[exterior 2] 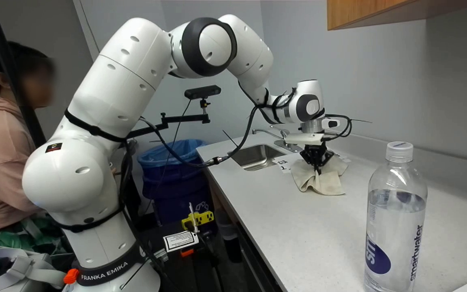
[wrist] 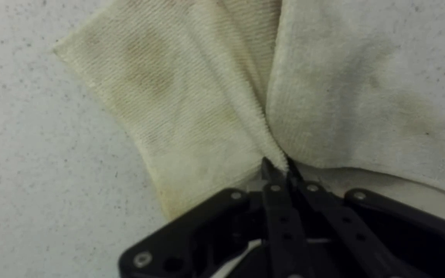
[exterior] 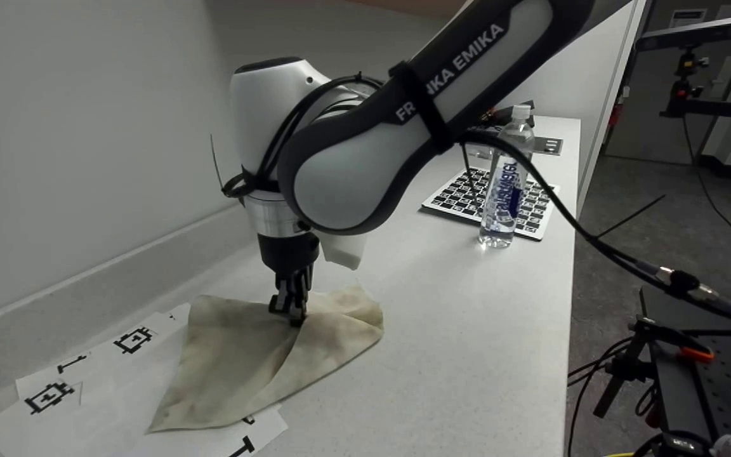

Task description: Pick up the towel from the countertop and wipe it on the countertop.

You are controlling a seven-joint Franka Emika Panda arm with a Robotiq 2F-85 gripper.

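Observation:
The towel (exterior: 226, 368) is a rumpled cream cloth with faint stains, lying on the pale countertop (exterior: 467, 330). It shows in both exterior views (exterior 2: 326, 184). One end overlaps a white sheet with black markers. My gripper (exterior: 290, 316) points straight down at the middle of the towel. In the wrist view the fingertips (wrist: 279, 166) are closed on a raised fold of the towel (wrist: 203, 100). The towel spreads to both sides of the fingers and rests on the speckled countertop (wrist: 52, 173). The underside of the pinched fold is hidden.
The marker sheet (exterior: 105, 412) lies partly under the towel. A low backsplash (exterior: 118, 273) runs along the wall. A water bottle (exterior: 506, 190) stands near a checkered board (exterior: 451, 197); the bottle shows in both exterior views (exterior 2: 395, 235). A sink (exterior 2: 255, 157) lies beyond the towel.

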